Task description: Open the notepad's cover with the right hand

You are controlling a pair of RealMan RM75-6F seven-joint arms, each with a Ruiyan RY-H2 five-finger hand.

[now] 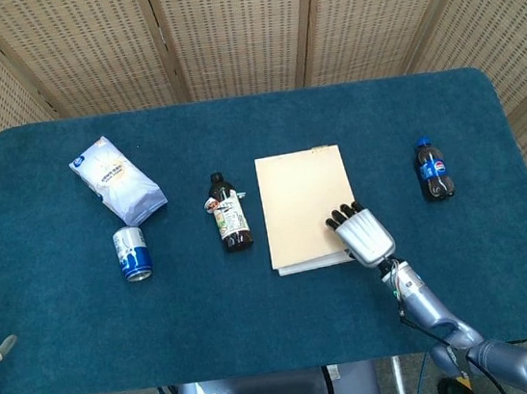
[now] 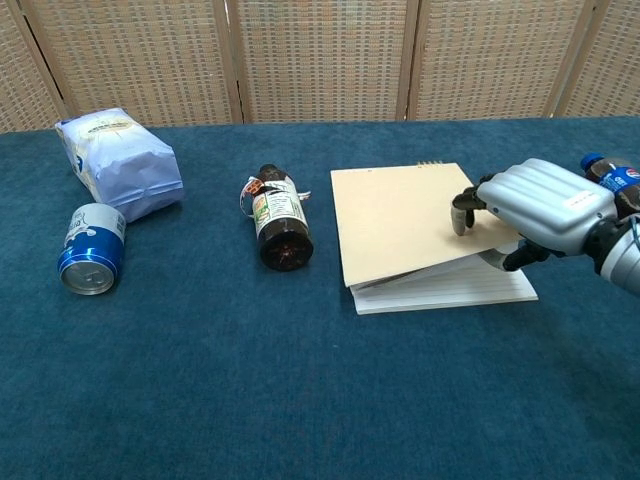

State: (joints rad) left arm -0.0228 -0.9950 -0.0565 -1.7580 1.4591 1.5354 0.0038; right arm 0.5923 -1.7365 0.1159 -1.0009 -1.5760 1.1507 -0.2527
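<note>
Notepad (image 2: 420, 235) right of the worktop's centre, long axis toward the far edge. Right hand (image 2: 535, 205) pinches the cover (image 1: 306, 206) at its near right corner, lifted off the lined pages (image 2: 455, 290).

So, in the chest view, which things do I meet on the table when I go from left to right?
Can → white bag → brown bottle → notepad → right hand → cola bottle.
</note>
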